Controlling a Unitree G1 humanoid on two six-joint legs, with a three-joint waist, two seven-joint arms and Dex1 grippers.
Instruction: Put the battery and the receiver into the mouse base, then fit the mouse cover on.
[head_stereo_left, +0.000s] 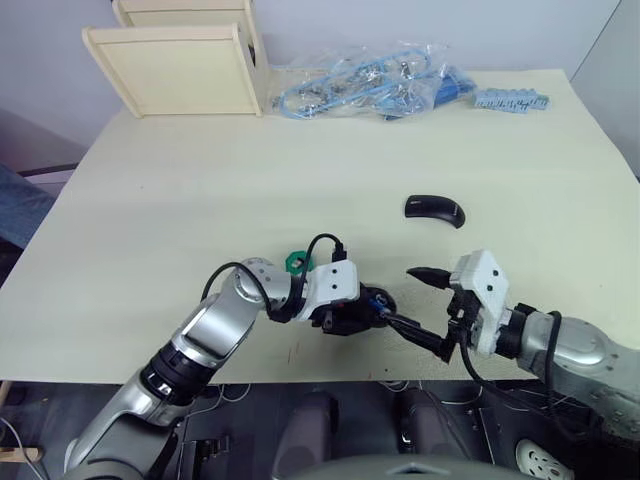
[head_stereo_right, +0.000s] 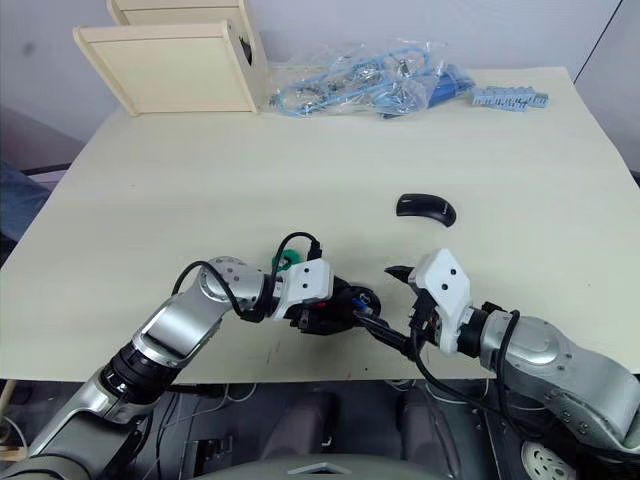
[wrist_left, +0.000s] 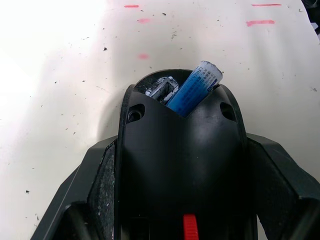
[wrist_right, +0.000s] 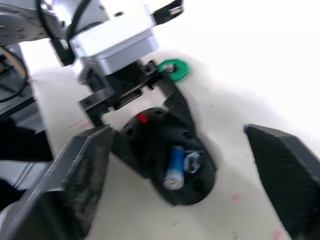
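1. Your left hand (head_stereo_left: 352, 318) is pinched on the black oval mouse base (wrist_right: 170, 157) with the red patch, one finger on each flank, holding it at the near edge of the pale surface (head_stereo_left: 300, 180). The left wrist view shows the fingers pressed against the base's sides.

2. The small blue-and-white cylindrical battery (wrist_left: 194, 90) is in the base but does not look seated. In the left wrist view it sits tilted, one end sticking up past the rim of its recess. Count this step as started, not finished.

3. Beside the battery lies a small silvery metal part (wrist_left: 162, 91). It may be the receiver or a contact of the base; you cannot tell which from these views, so treat the receiver step as unconfirmed.

4. Your right hand (head_stereo_left: 428, 310) is spread wide and empty, just beside the base on its right. One black finger reaches toward the base's open end; whether the tip touches it is unclear.

5. The plain glossy black curved mouse cover (head_stereo_left: 435, 209) lies alone on the surface, well apart from both hands and farther from you. That step is not yet begun.

6. A green round disc (wrist_right: 174, 68) sits near the left wrist; it is not a task part.

7. Judged overall, you are roughly midway: likely what remains is pressing the battery flat, confirming the receiver, then fetching and fitting the cover.
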